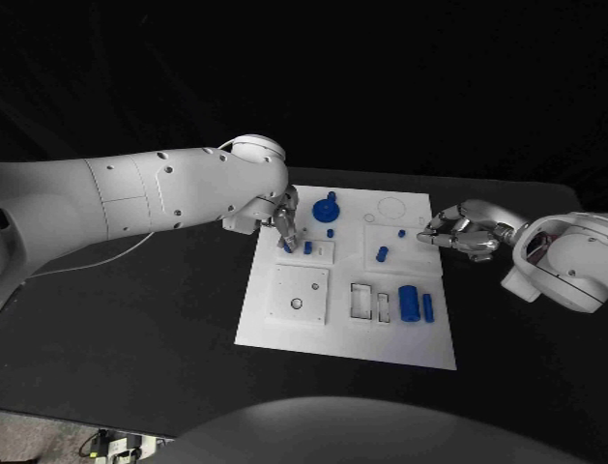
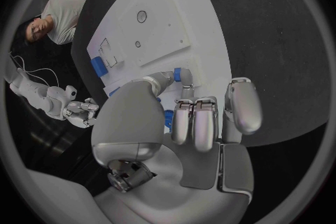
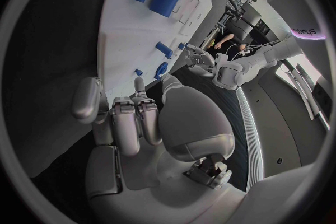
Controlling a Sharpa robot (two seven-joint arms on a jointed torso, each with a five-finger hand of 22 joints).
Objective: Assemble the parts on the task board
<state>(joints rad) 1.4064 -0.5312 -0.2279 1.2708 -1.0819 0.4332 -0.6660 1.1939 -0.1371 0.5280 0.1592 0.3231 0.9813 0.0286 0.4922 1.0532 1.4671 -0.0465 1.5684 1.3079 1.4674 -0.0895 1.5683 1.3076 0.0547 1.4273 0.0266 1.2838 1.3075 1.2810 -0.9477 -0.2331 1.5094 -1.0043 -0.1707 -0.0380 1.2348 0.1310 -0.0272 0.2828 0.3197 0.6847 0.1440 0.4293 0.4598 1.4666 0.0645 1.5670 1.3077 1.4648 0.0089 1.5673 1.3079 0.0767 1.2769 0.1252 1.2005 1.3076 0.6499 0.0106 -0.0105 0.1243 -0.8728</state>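
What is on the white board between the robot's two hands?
In the head view, small blue parts lie on the task board between the left hand and the right hand.

I see the white task board (image 1: 283,324) lying flat mid-frame, with blue parts: a round knob (image 1: 326,208) upper centre, two cylinders (image 1: 410,303) lying lower right.

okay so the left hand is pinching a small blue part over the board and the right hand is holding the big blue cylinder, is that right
Not quite. The left hand does pinch a small blue part over the task board, but the right hand holds nothing. The head view shows the big blue cylinder lying on the board.
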